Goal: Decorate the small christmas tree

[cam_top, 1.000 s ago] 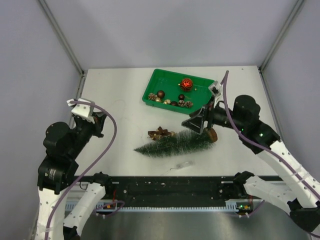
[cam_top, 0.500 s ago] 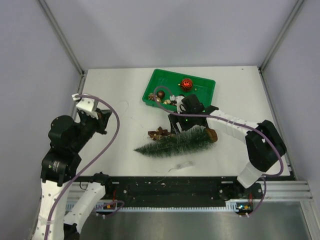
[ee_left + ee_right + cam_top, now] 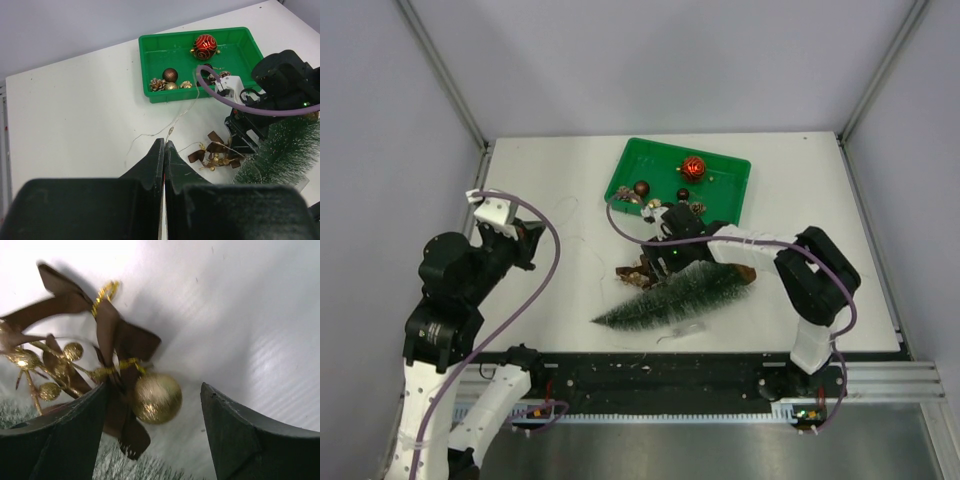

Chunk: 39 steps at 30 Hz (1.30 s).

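right wrist view: right gripper (image 3: 152,390), jaws spread, straddles the ribbon-and-gold-ball ornament (image 3: 117,340) beside the lying small christmas tree (image 3: 675,293); closed left gripper (image 3: 164,150) well apart.

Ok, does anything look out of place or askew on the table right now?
Yes. The small christmas tree lies on its side on the table rather than standing. A brown-and-gold bow cluster sits loose beside it, outside the green tray, and a thin light wire trails across the table.
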Each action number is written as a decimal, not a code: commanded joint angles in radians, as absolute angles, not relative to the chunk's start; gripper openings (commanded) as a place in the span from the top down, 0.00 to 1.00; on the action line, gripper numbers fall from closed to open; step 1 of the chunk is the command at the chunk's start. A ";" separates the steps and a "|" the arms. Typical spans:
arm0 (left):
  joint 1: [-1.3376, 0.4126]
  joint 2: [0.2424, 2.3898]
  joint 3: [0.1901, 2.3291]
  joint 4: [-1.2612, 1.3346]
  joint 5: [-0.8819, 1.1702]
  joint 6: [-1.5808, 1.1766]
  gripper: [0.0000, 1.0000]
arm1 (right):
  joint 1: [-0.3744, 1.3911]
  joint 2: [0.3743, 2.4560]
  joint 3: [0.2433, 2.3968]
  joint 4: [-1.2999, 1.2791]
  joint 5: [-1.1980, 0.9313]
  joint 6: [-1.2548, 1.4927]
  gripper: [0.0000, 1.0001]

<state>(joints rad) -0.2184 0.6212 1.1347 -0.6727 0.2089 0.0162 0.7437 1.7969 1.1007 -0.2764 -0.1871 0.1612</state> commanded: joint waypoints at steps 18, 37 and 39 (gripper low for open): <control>-0.215 0.586 1.097 -0.586 0.166 0.025 0.99 | 0.744 1.777 1.371 -0.238 0.086 0.140 1.00; -0.215 0.578 1.088 -0.580 0.164 0.038 0.99 | 0.509 1.615 1.575 -0.155 0.124 0.170 1.00; -0.215 0.578 1.089 -0.581 0.164 0.041 0.99 | 0.486 1.615 1.603 -0.147 0.118 0.184 1.00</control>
<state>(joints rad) -0.2184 0.5880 1.0893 -0.6350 0.1669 0.0284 0.5373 1.6642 1.5154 -0.2115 0.1249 0.1505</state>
